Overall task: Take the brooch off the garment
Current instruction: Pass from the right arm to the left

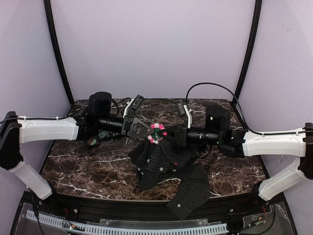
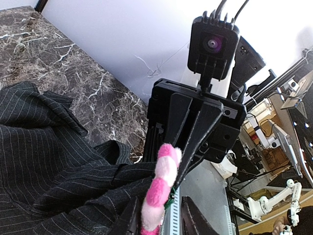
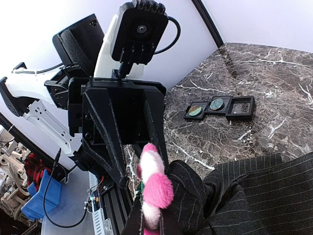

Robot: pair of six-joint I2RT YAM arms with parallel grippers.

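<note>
We are not done: the pink brooch (image 1: 156, 132) is still on the lifted shirt (image 1: 164, 164) over the middle of the desk (image 1: 73, 166), left hand (image 1: 147, 129) spread round it, right hand (image 1: 167, 132) pressed together beside it.

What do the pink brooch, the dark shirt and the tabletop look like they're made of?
The brooch looks like soft fuzzy fabric or felt: matte pink and white petals with a napped surface. The shirt seems to be woven cloth, dark with fine pinstripes, creasing limply. The tabletop looks like dark marble with white veins, or a printed imitation.
</note>
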